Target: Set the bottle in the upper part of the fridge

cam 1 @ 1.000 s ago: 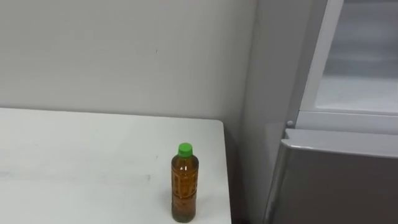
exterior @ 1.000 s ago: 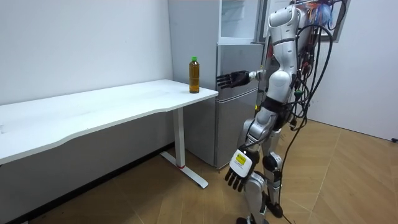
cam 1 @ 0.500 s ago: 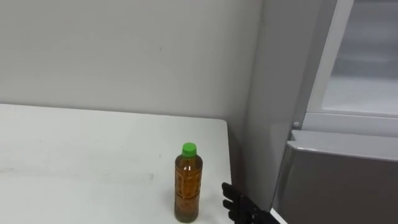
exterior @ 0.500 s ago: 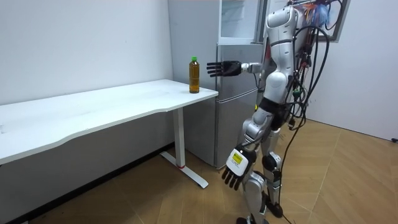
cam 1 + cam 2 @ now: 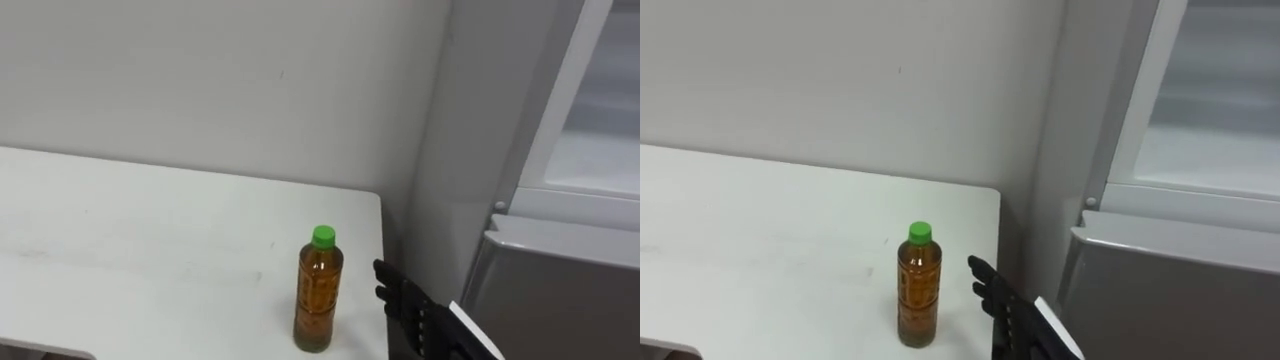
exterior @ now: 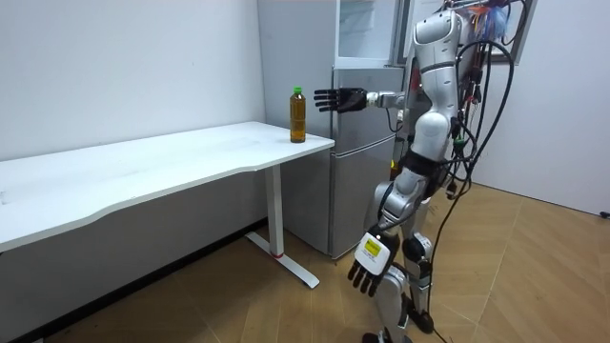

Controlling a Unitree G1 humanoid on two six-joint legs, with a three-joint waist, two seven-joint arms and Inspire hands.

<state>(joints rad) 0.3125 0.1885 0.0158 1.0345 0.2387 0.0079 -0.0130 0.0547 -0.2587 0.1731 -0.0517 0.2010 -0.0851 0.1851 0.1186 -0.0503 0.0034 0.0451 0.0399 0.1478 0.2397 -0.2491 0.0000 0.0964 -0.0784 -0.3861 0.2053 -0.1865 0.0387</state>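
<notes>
Flat right hand [image 5: 412,308] beside upright bottle [image 5: 319,300]

The bottle [image 6: 298,115] stands upright at the worktop's [image 6: 143,167] corner nearest the fridge [image 6: 355,162]. The robot stands in front of the fridge, its right hand [image 6: 335,99] held out level with straight fingers just beside the bottle's top, apart from it. Its left hand [image 6: 371,268] hangs low by its leg, fingers relaxed.

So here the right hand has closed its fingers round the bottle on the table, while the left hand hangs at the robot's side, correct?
Not quite. The right hand is open, fingers straight, beside the bottle with a gap between them, as the left eye view shows. The bottle does stand on the table, and the left hand hangs at its side.
</notes>
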